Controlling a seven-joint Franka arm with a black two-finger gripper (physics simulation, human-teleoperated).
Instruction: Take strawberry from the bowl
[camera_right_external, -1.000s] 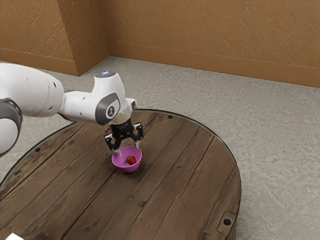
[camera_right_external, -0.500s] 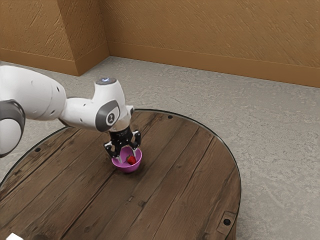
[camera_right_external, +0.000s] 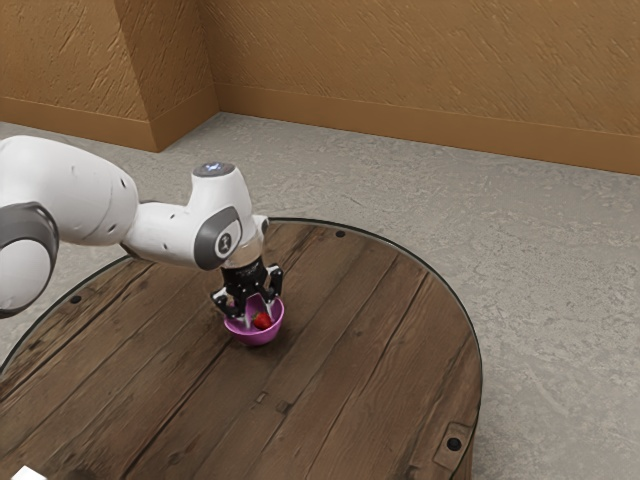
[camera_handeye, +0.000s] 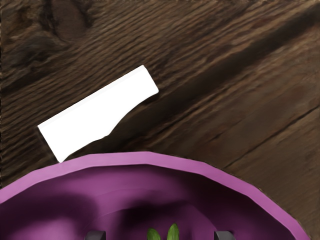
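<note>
My gripper (camera_right_external: 257, 315) points down into the pink bowl (camera_right_external: 256, 338) in the exterior view, its fingers apart inside the rim. The red strawberry (camera_right_external: 262, 321) lies in the bowl, low between the fingertips. In the wrist view the gripper (camera_handeye: 160, 235) has its two tips far apart at the lower edge. Green strawberry leaves (camera_handeye: 173, 233) show between them, with a gap on each side. The bowl's rim (camera_handeye: 147, 158) curves around them, and the red part of the berry is hidden there.
The bowl stands on a round wooden table (camera_right_external: 370, 350) with a dark metal edge. A flat white shape (camera_handeye: 100, 115) is beside the bowl's rim in the wrist view. A white object (camera_right_external: 28, 474) sits at the exterior view's lower left corner.
My hand has come down from above the bowl, so the fingertips are now within it. Over the last half second it moved only slightly. Bowl and strawberry have stayed where they were.
</note>
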